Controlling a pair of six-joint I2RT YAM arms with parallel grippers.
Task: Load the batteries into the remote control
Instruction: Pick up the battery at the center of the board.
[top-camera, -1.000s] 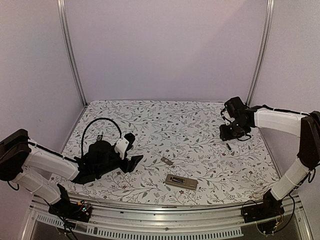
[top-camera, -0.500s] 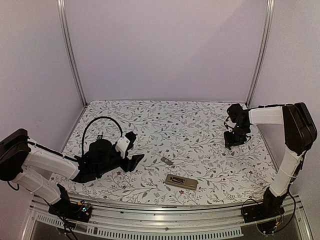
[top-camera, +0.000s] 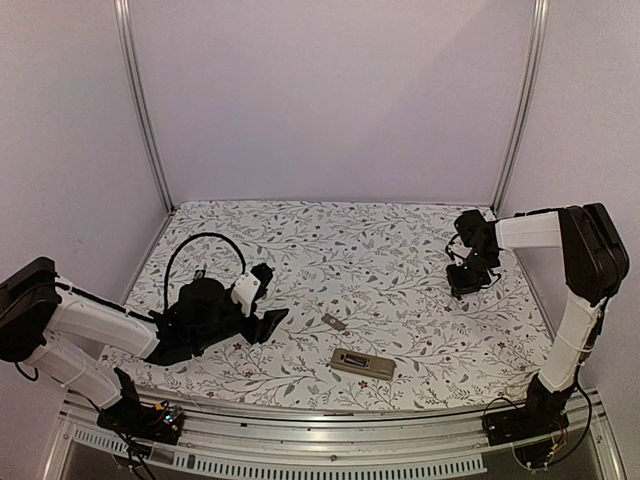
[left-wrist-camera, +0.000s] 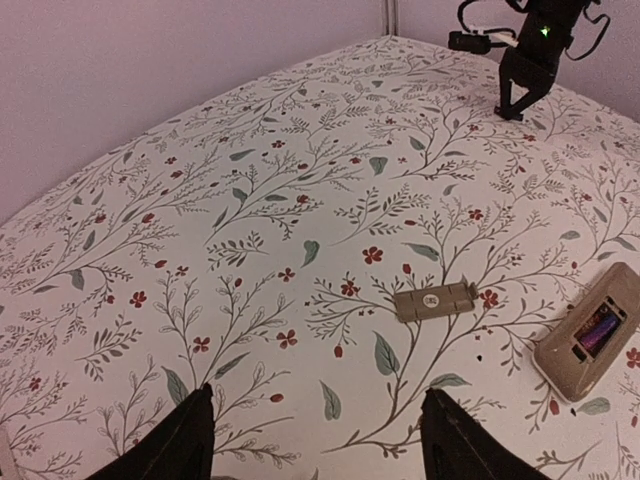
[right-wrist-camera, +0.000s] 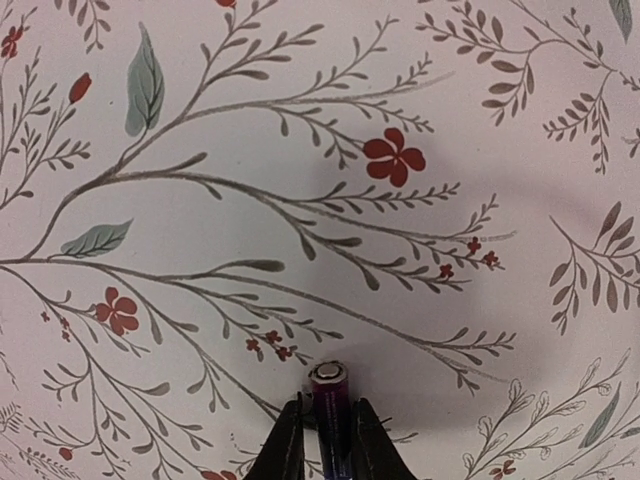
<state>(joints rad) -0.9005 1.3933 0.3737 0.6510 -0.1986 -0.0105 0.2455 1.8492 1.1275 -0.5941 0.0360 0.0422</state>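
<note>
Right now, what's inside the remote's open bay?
One dark cylinder with a purple-orange sheen, seemingly a battery, lies in the remote. Whether a second slot is filled is too small to tell.

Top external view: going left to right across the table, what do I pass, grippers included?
left gripper → battery cover → remote control → right gripper, its fingers closed on a battery that only the right wrist view shows.

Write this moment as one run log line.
right end effector: shut on battery | left end effector: open, empty | remote: cover off
</note>
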